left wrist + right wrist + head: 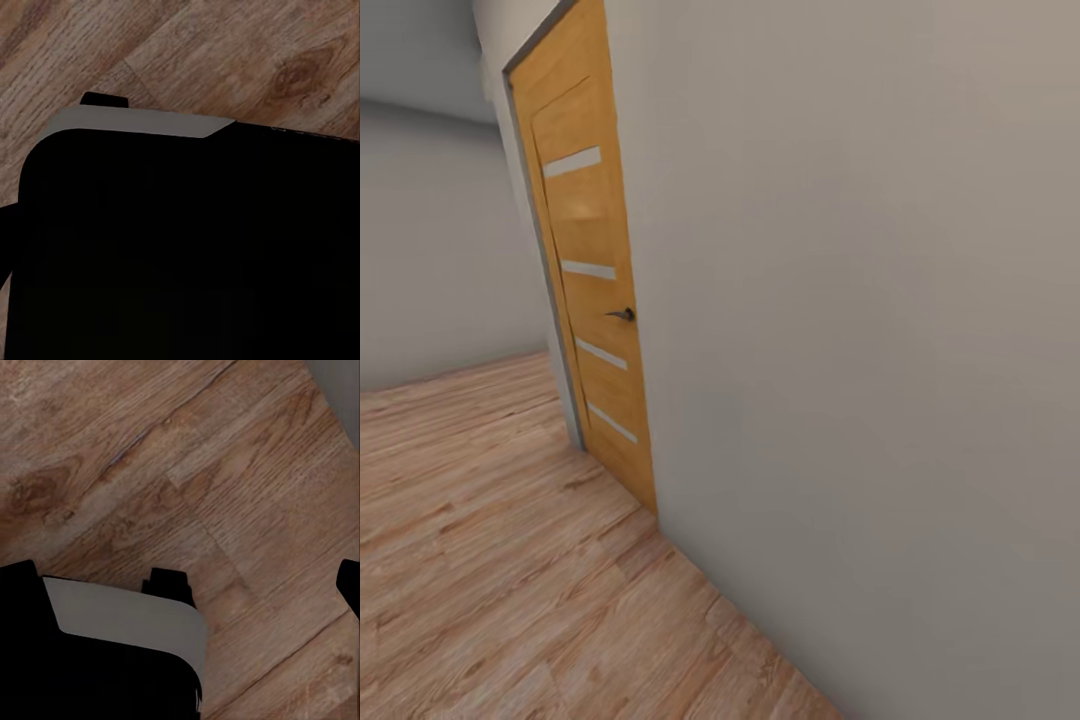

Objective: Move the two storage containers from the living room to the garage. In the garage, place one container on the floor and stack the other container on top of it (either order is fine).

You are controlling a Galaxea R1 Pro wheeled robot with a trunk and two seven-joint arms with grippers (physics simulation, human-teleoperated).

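One door (592,300), top cut off

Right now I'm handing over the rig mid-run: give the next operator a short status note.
Grippers: the pictures do not settle whether left or right is open or shut; both wrist views look down at the wood-plank floor past the robot's dark body.
Position: in a passage close to a white wall, beside an orange door with a dark handle.
Containers: no container seen from here.
Left: find both, take them to the garage, stack them.
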